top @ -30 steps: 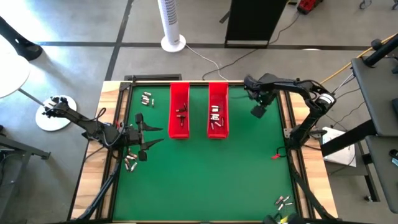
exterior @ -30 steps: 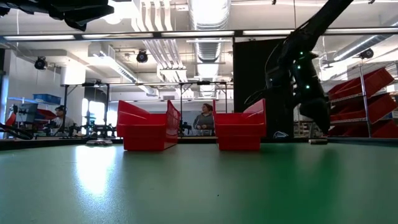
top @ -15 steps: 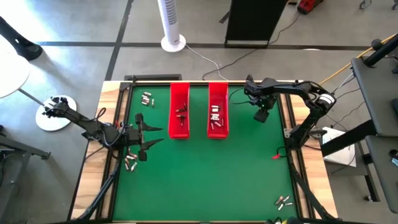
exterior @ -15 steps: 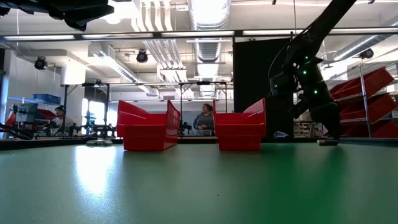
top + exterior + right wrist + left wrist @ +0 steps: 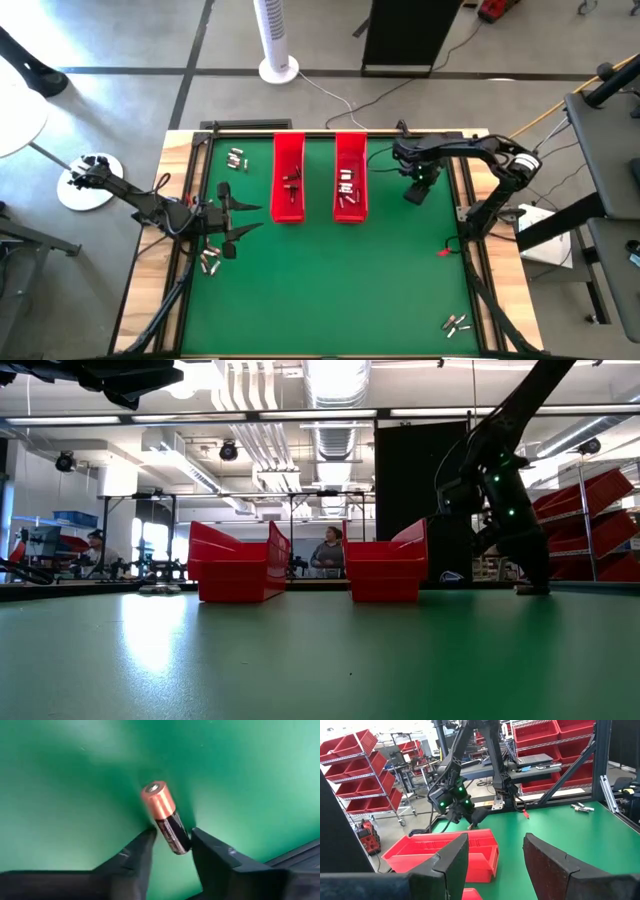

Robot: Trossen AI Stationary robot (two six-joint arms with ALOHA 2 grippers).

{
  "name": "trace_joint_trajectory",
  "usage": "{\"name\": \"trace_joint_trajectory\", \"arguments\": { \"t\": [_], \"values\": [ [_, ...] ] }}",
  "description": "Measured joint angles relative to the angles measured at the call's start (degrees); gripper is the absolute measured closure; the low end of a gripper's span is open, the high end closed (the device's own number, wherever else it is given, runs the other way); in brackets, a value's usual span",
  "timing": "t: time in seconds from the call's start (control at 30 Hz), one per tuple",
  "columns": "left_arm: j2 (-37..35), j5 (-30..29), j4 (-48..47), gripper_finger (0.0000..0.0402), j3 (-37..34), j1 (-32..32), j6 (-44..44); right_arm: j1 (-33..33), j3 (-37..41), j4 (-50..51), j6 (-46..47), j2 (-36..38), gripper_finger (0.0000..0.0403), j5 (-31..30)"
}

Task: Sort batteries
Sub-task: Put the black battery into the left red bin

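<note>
Right pincer (image 5: 169,851) pinching copper-top battery (image 5: 165,817) on tabletop (image 5: 330,290); next lift, carry to red tray (image 5: 350,205). Left pincer (image 5: 495,857) spread, idle.

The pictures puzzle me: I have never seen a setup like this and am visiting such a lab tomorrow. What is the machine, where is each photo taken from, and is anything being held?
It is a robot with two dark arms at a green table. One picture looks straight down, one looks level across the tabletop, and two come from cameras on the wrists. Two red trays stand side by side at the far end, each with a few batteries inside. More loose batteries lie in small groups near the table's edges. The right hand is down at the table beside the trays, its two fingers closing around a copper-topped battery; it has not been lifted. The left hand waits at the left edge, open and empty.
</note>
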State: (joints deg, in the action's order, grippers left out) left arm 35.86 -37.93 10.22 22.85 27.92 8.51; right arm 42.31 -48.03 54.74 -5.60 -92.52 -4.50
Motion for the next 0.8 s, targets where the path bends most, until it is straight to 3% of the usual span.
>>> {"name": "trace_joint_trajectory", "arguments": {
  "t": [0.23,0.57,0.8],
  "values": [
    [0.0,0.0,0.1,0.0233,0.0,0.0,0.0,-1.7,1.6,-1.3,8.5,2.8,0.0369,0.8],
    [0.0,0.0,0.1,0.0233,0.0,0.0,0.0,-8.6,3.1,-1.1,22.0,10.6,0.0372,10.1],
    [1.4,0.9,0.1,0.0233,2.2,0.0,-1.9,-22.0,3.9,0.2,28.0,11.7,0.0391,12.9]
  ]
}}
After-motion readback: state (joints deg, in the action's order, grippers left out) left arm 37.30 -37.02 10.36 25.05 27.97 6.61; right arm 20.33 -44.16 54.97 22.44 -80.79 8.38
